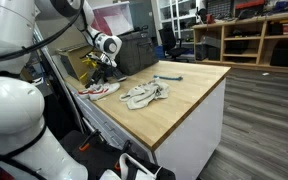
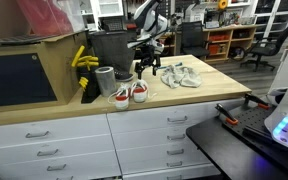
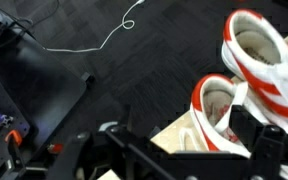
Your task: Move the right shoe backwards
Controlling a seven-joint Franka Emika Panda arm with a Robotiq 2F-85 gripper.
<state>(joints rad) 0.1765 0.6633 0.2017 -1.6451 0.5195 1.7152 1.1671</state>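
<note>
Two shoes (image 2: 130,94) sit at the tabletop's (image 2: 209,92) near edge, and I judge the right shoe (image 2: 140,92) is not yet moved back. Just above it hovers my gripper (image 2: 144,70), fingers (image 3: 252,125) spread apart and empty. Grasping and moving it are left.

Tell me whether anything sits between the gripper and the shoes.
Nothing visible does. The gripper hangs above the red-and-white shoes, with only open air between. The crumpled cloth lies off to the side.
</note>
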